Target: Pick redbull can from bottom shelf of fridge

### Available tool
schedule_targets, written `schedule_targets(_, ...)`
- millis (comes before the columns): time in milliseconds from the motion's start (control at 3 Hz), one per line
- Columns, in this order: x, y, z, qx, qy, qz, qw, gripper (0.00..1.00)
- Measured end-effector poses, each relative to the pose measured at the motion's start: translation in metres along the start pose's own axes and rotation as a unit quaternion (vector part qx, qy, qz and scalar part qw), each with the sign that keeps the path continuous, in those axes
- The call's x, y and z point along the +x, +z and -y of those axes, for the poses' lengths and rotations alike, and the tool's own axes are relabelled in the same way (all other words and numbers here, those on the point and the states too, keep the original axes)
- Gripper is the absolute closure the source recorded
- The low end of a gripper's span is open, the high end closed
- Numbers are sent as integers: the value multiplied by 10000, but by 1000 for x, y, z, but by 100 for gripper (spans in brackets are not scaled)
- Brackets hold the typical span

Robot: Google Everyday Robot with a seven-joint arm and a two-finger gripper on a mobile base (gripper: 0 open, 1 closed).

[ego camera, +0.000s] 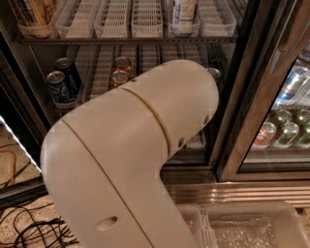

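1. The robot's cream arm housing (pixel 135 155) filled the middle of the view, running from 7 o'clock up to a rounded end near 1 o'clock
2. The gripper was out of sight behind that housing, on the side facing the fridge (pixel 231 121); whether it was apart, together or clamped on anything could not be told
3. The bottom shelf (pixel 99 72), lined with white slotted lane trays, showed between 10 and 12 o'clock above the arm
4. Of the redbull can (pixel 213 73) only a silver top showed, at 1 o'clock right at the housing's edge; the arm hid its body
5. Two dark-blue cans (pixel 62 82) stood upright at 10 o'clock on the left of the same shelf, one just behind the other
6. Two red cans (pixel 121 71) stood at 11 o'clock, close above the housing and well apart from the silver top
7. The upper rack (pixel 126 40) crossed the top of the view, with a white-and-blue bottle (pixel 183 14) standing in a tray at 12 o'clock
8. At 3 o'clock, behind a glass door (pixel 271 87), more cans (pixel 283 128) lay in rows
9. The ribbed steel base (pixel 242 191) ran along 4 o'clock, a clear plastic tray (pixel 252 225) sat at 5 o'clock, and black cables (pixel 29 227) lay on the floor at 8 o'clock
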State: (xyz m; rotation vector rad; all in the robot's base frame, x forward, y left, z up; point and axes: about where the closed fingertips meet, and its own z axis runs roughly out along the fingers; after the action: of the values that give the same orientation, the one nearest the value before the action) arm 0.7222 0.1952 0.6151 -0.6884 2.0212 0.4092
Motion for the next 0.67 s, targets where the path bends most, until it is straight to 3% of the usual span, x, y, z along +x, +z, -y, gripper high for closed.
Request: schedule_targets(667,1,2,-2,15,-165,76,9998,69)
